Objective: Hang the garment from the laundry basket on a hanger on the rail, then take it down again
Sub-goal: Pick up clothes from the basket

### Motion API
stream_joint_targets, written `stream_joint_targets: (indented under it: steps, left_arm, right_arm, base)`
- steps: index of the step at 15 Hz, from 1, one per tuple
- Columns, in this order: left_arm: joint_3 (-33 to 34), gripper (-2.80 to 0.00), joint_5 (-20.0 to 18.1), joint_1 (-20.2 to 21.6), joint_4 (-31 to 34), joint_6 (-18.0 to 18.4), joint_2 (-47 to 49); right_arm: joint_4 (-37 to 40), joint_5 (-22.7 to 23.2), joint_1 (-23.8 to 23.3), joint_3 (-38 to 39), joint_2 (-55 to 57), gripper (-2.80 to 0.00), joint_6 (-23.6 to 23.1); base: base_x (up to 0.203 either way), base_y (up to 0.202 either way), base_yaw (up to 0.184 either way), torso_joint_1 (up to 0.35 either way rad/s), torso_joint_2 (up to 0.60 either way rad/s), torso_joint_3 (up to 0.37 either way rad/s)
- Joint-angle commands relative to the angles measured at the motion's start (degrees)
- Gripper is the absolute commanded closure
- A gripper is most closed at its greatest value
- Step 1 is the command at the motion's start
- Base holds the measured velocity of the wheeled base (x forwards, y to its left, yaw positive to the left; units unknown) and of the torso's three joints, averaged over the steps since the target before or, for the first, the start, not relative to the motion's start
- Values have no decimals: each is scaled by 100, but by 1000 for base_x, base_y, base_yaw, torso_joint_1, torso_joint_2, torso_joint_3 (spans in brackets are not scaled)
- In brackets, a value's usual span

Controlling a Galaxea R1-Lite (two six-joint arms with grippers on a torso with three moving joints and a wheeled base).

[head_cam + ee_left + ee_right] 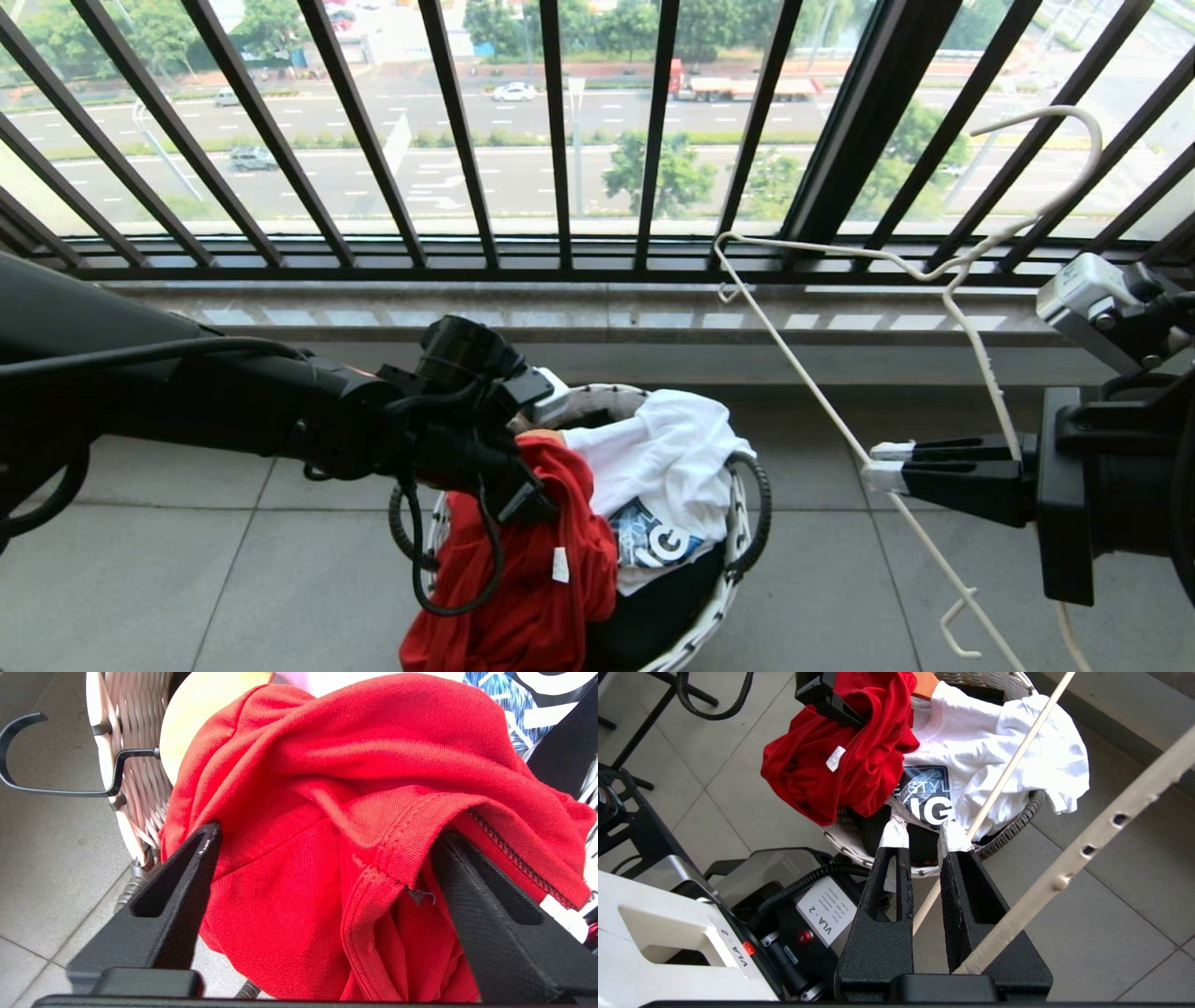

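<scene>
Pick-up step — my left gripper (322,858) stands wide apart over the red garment (532,569), which drapes over the laundry basket (738,569) rim. Right gripper (873,467) is clamped on the hanger (980,355). Next, as I judge: close on the collar fold, lift clear.

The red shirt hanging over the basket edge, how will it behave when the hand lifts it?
Probably floppy: the red shirt already drapes in folds over the basket. Likely light, thin knit. It may sag and snag the white shirt beside it once the open left hand closes.
</scene>
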Motion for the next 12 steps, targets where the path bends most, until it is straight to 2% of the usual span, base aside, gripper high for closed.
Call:
stream_joint_targets:
  steps: [1,8,12]
  left_arm:
    - [16,0,-3,11,3,14,81]
    - [-16,0,-29,2,-5,-9,11]
    - [0,0,-31,2,29,-80,-662]
  right_arm:
    - [4,11,-29,-9,4,0,-6]
    - [-4,11,-64,-25,-66,0,-6]
    - [-4,11,-64,-17,-67,0,-6]
  base:
    - [0,0,0,0,0,0]
    - [0,0,0,0,0,0]
    - [0,0,0,0,0,0]
